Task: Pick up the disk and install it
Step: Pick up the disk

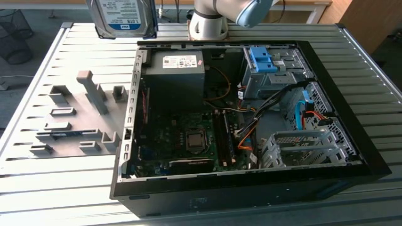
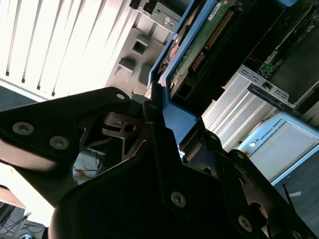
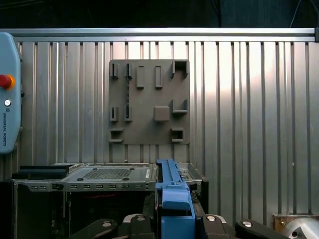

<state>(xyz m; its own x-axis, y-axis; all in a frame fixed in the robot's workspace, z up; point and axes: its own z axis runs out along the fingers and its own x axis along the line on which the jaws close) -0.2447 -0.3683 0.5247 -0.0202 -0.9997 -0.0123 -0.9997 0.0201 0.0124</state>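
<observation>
The disk (image 1: 122, 19), silver with a white-and-blue label, hangs upright in the air over the table's far edge, to the exterior view's left of the open computer case (image 1: 207, 200). In the second wrist view my gripper (image 2: 172, 124) is shut on the disk (image 2: 199, 50), clamping its blue rail, with the green circuit board facing out. In the first wrist view the disk's blue rail (image 3: 173, 196) stands edge-on between the black fingers (image 3: 137, 221) of the gripper (image 3: 174, 221).
Inside the case are a grey power-supply box (image 1: 179, 70), a drive cage with a blue latch (image 1: 262, 59) and loose cables (image 1: 301, 110). A grey fixture plate (image 1: 75, 117) lies on the slatted table beside the case. The arm's base (image 1: 210, 23) stands behind it.
</observation>
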